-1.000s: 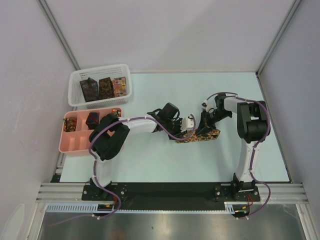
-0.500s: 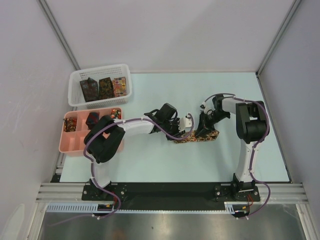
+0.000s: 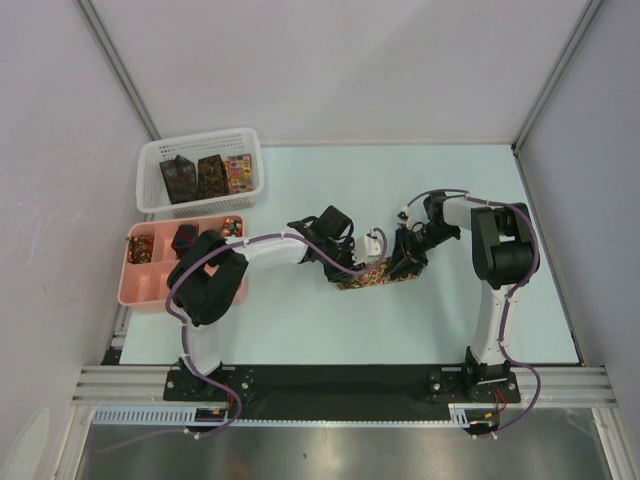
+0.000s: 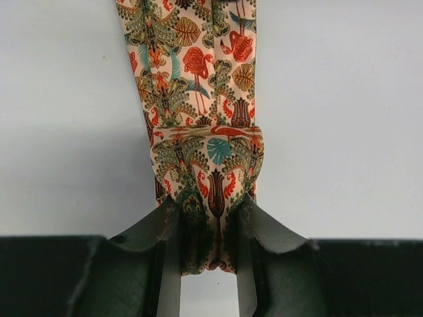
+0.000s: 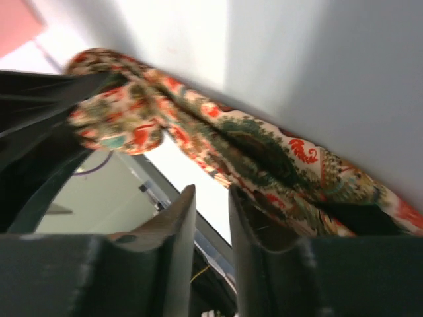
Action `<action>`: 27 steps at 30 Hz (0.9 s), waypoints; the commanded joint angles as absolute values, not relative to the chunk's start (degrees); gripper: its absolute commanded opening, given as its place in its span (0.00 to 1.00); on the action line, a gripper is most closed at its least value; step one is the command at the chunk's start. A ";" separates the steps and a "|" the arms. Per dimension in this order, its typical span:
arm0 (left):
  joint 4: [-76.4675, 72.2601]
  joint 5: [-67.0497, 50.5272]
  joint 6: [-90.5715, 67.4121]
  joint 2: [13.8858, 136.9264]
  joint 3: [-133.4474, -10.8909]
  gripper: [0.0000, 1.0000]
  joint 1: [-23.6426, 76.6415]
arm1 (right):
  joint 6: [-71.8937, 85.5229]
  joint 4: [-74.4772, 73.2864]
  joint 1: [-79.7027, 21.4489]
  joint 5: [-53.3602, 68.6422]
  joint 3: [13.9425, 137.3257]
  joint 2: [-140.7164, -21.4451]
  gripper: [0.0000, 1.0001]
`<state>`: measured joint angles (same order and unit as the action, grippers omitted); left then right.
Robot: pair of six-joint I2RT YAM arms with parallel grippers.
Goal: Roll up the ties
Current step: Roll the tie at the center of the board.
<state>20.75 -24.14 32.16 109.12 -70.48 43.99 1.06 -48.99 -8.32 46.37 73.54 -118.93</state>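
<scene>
Tie (image 4: 198, 79): flamingo-print strip on the table (image 3: 300, 320), mid-field, between your two claws.
Left claw (image 4: 208, 221): clamped on the tie's folded-over end — fabric fills the gap.
Right claw (image 5: 206, 211): fingers a narrow slit apart, nothing between them; tie runs just past the tips.
Tray (image 3: 138, 288): pink, far left, well apart from the tie.

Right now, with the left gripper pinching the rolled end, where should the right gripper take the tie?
Probably the tie on its flat strip just beyond the roll the left gripper holds, from above, jaws across the narrow width: it lies straight on the table, both edges exposed.
</scene>
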 commanded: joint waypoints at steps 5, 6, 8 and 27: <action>25.49 -19.16 33.31 111.18 -72.42 0.31 44.91 | 5.44 -41.59 -9.93 61.78 74.44 -115.40 0.47; 25.49 -19.07 33.05 111.36 -72.51 0.31 44.91 | 6.32 -40.35 -10.63 62.05 74.01 -115.49 0.46; 25.49 -19.07 32.61 111.71 -72.95 0.31 44.91 | 9.83 -35.63 -12.29 62.66 72.95 -115.58 0.47; 23.21 -20.21 31.73 111.89 -73.13 0.52 44.21 | 11.43 -28.74 -16.44 53.45 70.31 -120.14 0.00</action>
